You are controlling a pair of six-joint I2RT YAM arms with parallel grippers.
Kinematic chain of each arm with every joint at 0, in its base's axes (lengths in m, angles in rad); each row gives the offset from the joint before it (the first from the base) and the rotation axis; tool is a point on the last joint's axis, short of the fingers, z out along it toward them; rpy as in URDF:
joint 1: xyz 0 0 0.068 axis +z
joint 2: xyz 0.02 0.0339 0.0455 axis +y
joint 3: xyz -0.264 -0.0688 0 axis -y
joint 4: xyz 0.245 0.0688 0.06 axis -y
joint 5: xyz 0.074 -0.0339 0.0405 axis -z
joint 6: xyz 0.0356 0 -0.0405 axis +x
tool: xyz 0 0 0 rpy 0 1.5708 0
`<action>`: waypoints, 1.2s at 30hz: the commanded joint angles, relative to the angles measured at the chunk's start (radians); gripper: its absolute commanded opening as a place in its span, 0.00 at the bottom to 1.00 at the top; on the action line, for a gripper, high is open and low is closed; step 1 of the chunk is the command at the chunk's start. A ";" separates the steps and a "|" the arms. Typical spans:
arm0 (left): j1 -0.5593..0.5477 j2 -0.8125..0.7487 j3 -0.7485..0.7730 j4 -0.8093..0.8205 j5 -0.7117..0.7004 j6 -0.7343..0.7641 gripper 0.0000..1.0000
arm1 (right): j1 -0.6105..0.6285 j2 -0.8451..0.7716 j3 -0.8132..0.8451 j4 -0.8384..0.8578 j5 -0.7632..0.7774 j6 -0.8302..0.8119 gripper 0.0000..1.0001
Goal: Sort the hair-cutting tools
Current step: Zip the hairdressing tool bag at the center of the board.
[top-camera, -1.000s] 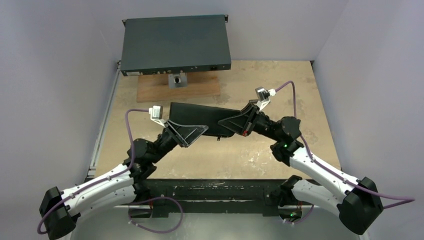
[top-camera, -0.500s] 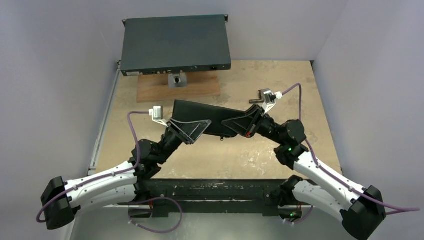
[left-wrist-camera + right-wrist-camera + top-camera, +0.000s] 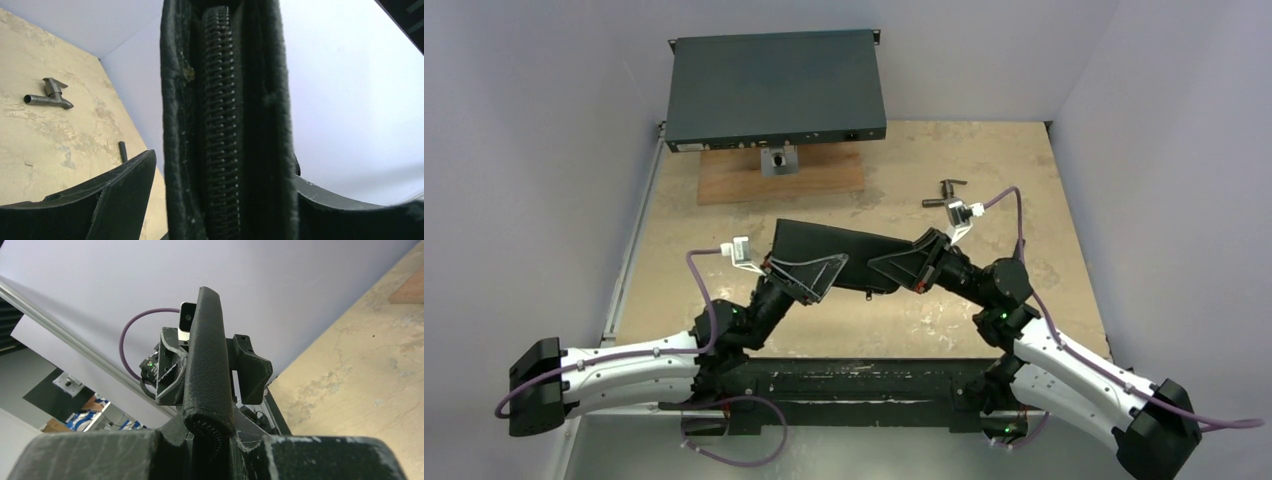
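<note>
A black leather zip case (image 3: 849,250) hangs above the table between my two arms, tilted with its left end higher. My left gripper (image 3: 816,268) straddles the left end. In the left wrist view the zip edge (image 3: 220,125) fills the space between the fingers (image 3: 125,185), with the right finger against the case and a thin gap at the left fingertip. My right gripper (image 3: 896,266) is shut on the right end, and the right wrist view shows the case's rounded corner (image 3: 207,385) pinched between its jaws. The hair-cutting tools are out of view.
A dark metal T-shaped fitting (image 3: 945,192) (image 3: 49,96) lies on the tan tabletop behind the right wrist, with a short dark rod (image 3: 122,150) near it. A flat black box (image 3: 774,90) stands at the back on a wooden board (image 3: 724,185).
Both arms have moved only slightly with the case, which tilts much as before. The right wrist has come down, uncovering the T-shaped fitting. My left jaws have narrowed slightly.
</note>
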 commanded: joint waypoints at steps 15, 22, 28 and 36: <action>-0.060 -0.248 -0.201 0.148 -0.082 0.200 0.73 | -0.008 -0.075 0.001 0.008 0.261 -0.037 0.00; -0.059 -0.439 -0.178 -0.069 -0.086 0.236 0.79 | -0.009 -0.061 0.011 0.051 0.233 -0.048 0.00; -0.059 -0.273 -0.134 0.059 0.021 0.223 0.81 | -0.010 0.015 0.000 0.229 0.153 0.010 0.00; -0.059 -0.139 -0.099 0.194 0.043 0.232 0.81 | -0.009 0.023 0.029 0.230 0.093 0.017 0.00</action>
